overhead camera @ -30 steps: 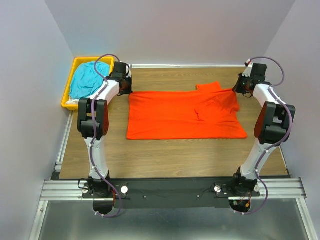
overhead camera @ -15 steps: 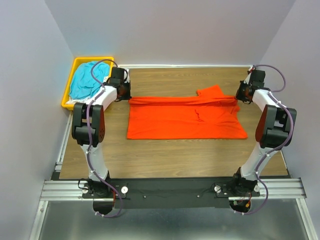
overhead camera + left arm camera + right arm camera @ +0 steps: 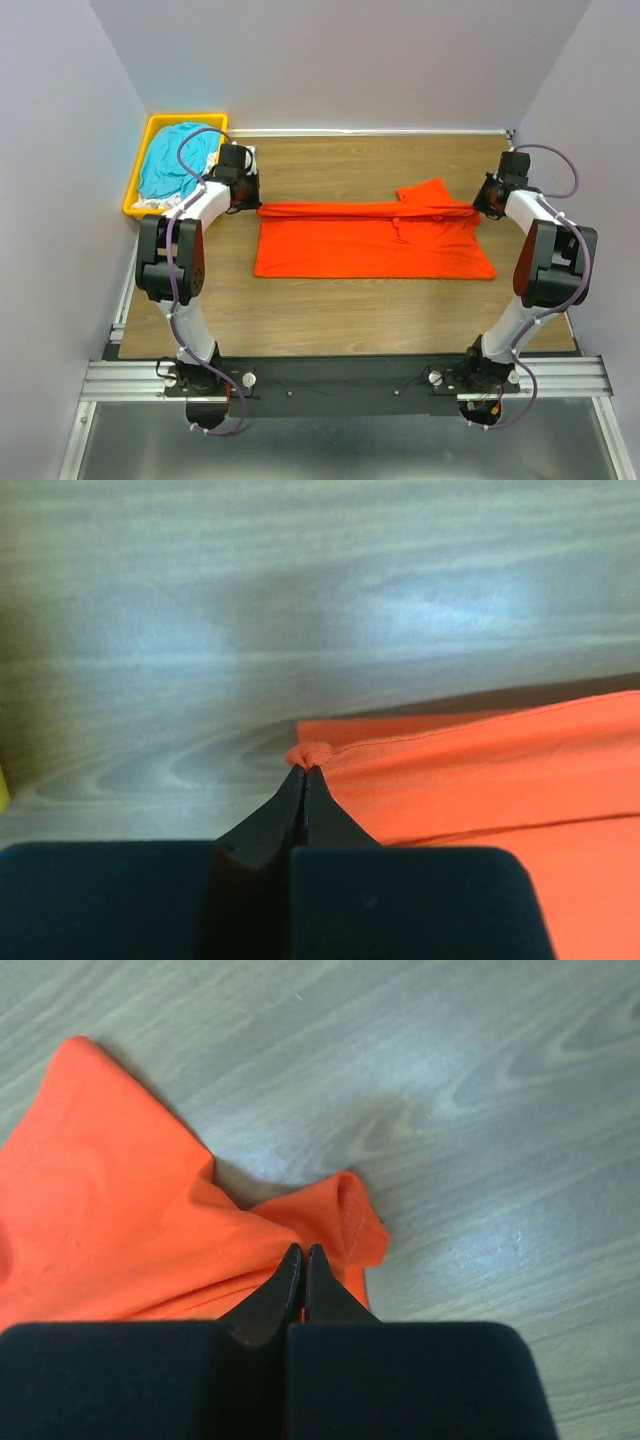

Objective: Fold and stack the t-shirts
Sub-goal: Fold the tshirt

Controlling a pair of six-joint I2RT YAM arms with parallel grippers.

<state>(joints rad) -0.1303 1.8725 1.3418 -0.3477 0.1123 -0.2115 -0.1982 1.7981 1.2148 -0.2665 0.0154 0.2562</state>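
An orange-red t-shirt [image 3: 370,240] lies spread across the middle of the wooden table, its far edge lifted and folded towards me. My left gripper [image 3: 256,204] is shut on the shirt's far left corner [image 3: 312,753]. My right gripper [image 3: 478,208] is shut on the shirt's far right corner [image 3: 300,1235], beside a sleeve [image 3: 355,1215]. A teal-blue t-shirt [image 3: 172,160] lies crumpled in the bin with some white fabric [image 3: 150,203] under it.
A yellow plastic bin [image 3: 139,166] stands at the far left corner of the table [image 3: 330,300]. Grey walls close in the back and both sides. A metal rail [image 3: 340,380] runs along the near edge.
Both grippers have moved towards me with the shirt's far edge, so the fold has advanced and the visible shirt is narrower front to back.
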